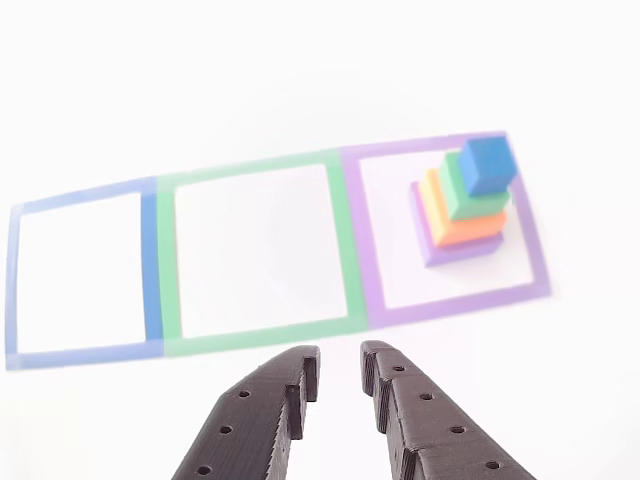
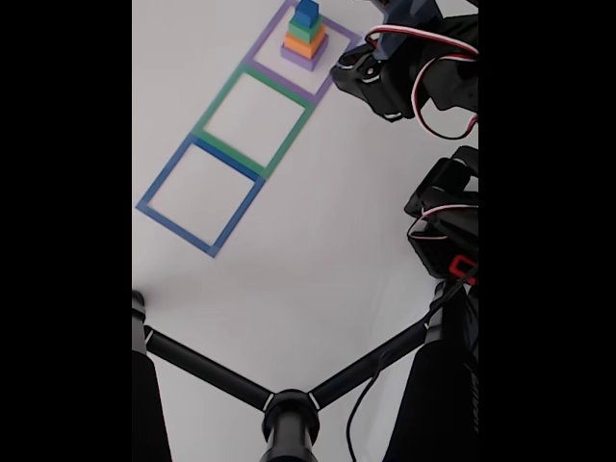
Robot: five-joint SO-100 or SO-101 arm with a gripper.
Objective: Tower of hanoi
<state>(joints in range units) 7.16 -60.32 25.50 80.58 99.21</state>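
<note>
The Tower of Hanoi looks unstarted: the stack of four square foam blocks (image 1: 463, 205) stands whole in the purple taped square (image 1: 367, 240) at the right of the other view, a purple block (image 1: 432, 250) lowest, then an orange block (image 1: 447, 225), a green block (image 1: 463, 196) and a small blue cube (image 1: 487, 164) on top. The green taped square (image 1: 343, 240) in the middle and the blue taped square (image 1: 150, 265) at the left hold nothing, so every transfer is left to do. The black two-finger gripper (image 1: 340, 365) hovers near the camera over the white surface (image 1: 300, 80), slightly parted and holding nothing. The three squares share borders; bare surface lies all around them, and the stack sits about in the middle of its square
</note>
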